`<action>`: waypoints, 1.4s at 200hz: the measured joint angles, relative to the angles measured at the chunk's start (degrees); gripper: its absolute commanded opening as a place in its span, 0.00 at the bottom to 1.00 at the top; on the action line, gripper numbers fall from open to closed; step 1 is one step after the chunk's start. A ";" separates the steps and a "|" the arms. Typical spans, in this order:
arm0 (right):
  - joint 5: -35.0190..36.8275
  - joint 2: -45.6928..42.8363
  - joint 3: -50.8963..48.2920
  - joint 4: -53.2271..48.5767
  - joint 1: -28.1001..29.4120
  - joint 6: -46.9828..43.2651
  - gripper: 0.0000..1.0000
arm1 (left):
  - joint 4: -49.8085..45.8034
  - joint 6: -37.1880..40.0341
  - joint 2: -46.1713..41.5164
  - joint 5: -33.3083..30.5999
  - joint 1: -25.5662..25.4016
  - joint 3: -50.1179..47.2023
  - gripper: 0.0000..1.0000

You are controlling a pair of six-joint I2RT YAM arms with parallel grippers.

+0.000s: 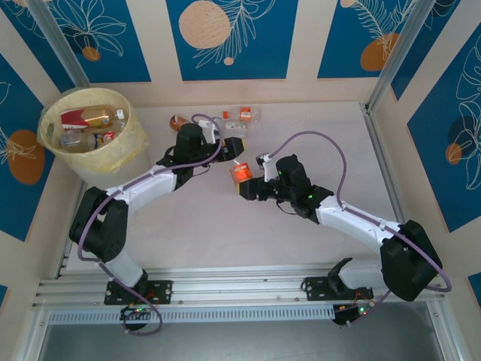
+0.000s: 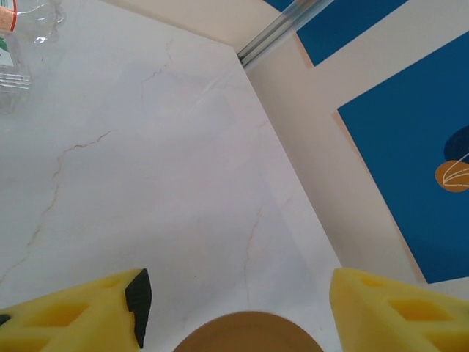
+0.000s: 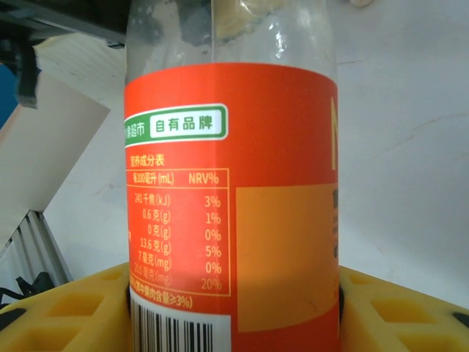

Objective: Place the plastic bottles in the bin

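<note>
Bin (image 1: pixel 128 150) far left holds several bottles (image 1: pixel 89 120), red and brown labels. My right jaws clamp an orange-labelled bottle (image 3: pixel 242 191), centre of the worktop (image 1: pixel 323 128), marked 自有品牌; left jaws gape wide, gripping nothing.

Spread pincer (image 2: pixel 236 293) flanking brown round object (image 2: pixel 245 336)

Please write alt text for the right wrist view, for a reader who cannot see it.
A clear plastic bottle with an orange label is held close up between the two yellow fingers of the right tool. Pale table lies behind it.
</note>
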 measured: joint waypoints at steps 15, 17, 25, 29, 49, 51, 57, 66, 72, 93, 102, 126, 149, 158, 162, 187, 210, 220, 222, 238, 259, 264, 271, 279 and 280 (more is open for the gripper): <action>-0.35 0.35 0.00 0.00 0.15 -0.04 0.49 | 0.17 -0.17 0.00 0.02 -0.09 0.00 0.45; -0.37 0.37 0.00 0.00 0.15 -0.04 0.49 | 0.15 -0.55 0.00 0.00 -0.09 0.02 0.44; -0.35 0.50 0.00 -0.11 0.28 -0.28 0.51 | 0.22 -0.92 0.00 0.13 -0.09 0.04 0.39; -0.31 0.59 0.00 -0.17 0.35 -0.44 0.52 | 0.33 -1.36 0.00 0.39 -0.09 0.07 0.37; -0.04 0.79 0.00 -0.20 0.39 -1.03 0.59 | 0.33 -2.38 0.00 0.59 -0.11 0.24 0.19; -0.04 0.79 0.00 -0.20 0.39 -1.03 0.59 | 0.33 -2.38 0.00 0.63 -0.11 0.24 0.17; 0.02 0.79 0.00 -0.20 0.39 -1.07 0.61 | 0.31 -2.45 0.00 0.61 -0.11 0.24 0.09; 0.07 0.79 0.00 -0.20 0.42 -1.22 0.65 | 0.31 -2.47 0.00 0.57 -0.11 0.24 0.01; 0.09 0.79 0.00 -0.17 0.42 -1.33 0.70 | 0.31 -2.49 0.00 0.50 -0.11 0.24 0.00; -0.11 0.79 0.13 -0.17 0.44 -1.97 0.85 | 0.17 -1.60 0.00 -0.55 -0.13 0.17 0.00; -0.17 0.79 0.33 -0.22 0.52 -2.23 0.90 | 0.15 -1.42 -0.02 -1.09 -0.13 0.00 0.00; -0.11 0.44 0.59 -0.37 0.68 -2.56 1.00 | 0.04 -0.90 -0.28 -3.04 -0.11 -0.63 0.00; 0.59 -0.83 0.61 -0.85 0.68 -3.04 1.00 | -0.37 -0.07 -0.90 -4.13 -0.11 -1.29 0.00; 0.92 -1.73 0.61 -0.94 0.68 -3.23 1.00 | -0.57 0.13 -1.18 -4.50 -0.07 -1.44 0.00; 1.25 -2.19 0.61 -0.94 0.68 -3.39 1.00 | -0.63 0.26 -1.33 -4.68 -0.07 -1.53 0.00; 4.72 -5.55 0.55 -0.87 0.68 -3.61 1.00 | -1.42 1.46 -2.58 -5.51 -0.02 -2.03 0.00; 10.23 -9.14 -0.11 -1.42 0.59 -3.28 1.00 | -2.80 3.15 -4.24 -6.97 0.11 -2.14 0.00; 12.48 -10.49 -0.13 -2.49 0.35 -2.69 1.00 | -4.09 4.28 -5.46 -8.17 0.33 -2.14 0.00; 12.96 -10.71 -0.13 -2.75 0.31 -2.58 1.00 | -4.39 4.55 -5.70 -8.46 0.37 -2.14 0.00; 16.61 -12.48 -0.13 -4.66 -0.09 -1.51 1.00 | -6.93 6.36 -8.44 -10.56 0.81 -2.14 0.00; 21.40 -14.19 -0.13 -7.26 -0.96 0.79 1.00 | -9.84 8.81 -12.37 -13.20 1.84 -2.14 0.00; 22.56 -14.58 -0.13 -8.11 -1.27 1.46 1.00 | -10.51 9.27 -13.29 -13.81 2.12 -2.14 0.00; 23.85 -15.04 -0.15 -8.92 -1.68 2.38 1.00 | -11.47 10.21 -14.75 -14.51 2.60 -2.14 0.00; 25.35 -15.61 -0.22 -9.73 -2.19 3.56 1.00 | -12.50 11.15 -16.37 -15.30 3.08 -2.14 0.00; 25.49 -15.67 -0.24 -9.79 -2.23 3.67 1.00 | -12.59 11.39 -16.68 -15.43 3.15 -2.14 0.00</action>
